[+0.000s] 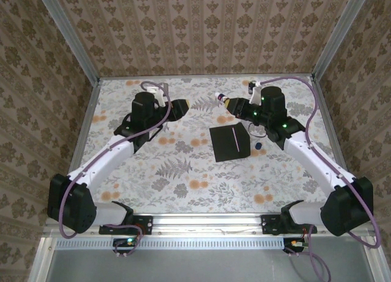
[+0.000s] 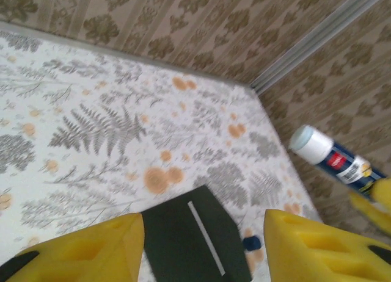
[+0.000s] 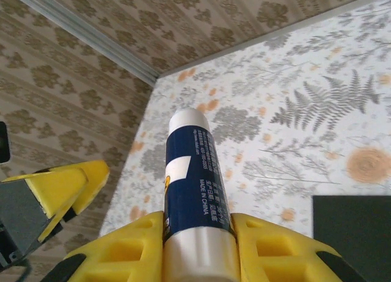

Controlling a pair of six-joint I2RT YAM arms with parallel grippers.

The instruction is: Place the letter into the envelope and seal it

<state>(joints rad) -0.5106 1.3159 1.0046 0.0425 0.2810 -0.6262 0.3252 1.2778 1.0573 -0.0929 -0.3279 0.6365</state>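
Observation:
The black envelope (image 1: 230,141) lies flat on the floral table, right of centre, with a thin white stripe across its top face. In the left wrist view the envelope (image 2: 183,239) sits below and between my left gripper's yellow fingers. My left gripper (image 1: 183,105) (image 2: 204,248) hovers open and holds nothing. My right gripper (image 1: 237,105) (image 3: 198,224) is shut on a white-and-blue glue stick (image 3: 190,178) (image 2: 333,160), raised off the table behind the envelope with its tip toward the left gripper. The letter is out of view.
A small blue cap (image 1: 258,146) (image 2: 252,243) lies on the table by the envelope's right edge. Patterned walls close the table (image 1: 183,172) at the back and sides. Both grippers hang close together near the back.

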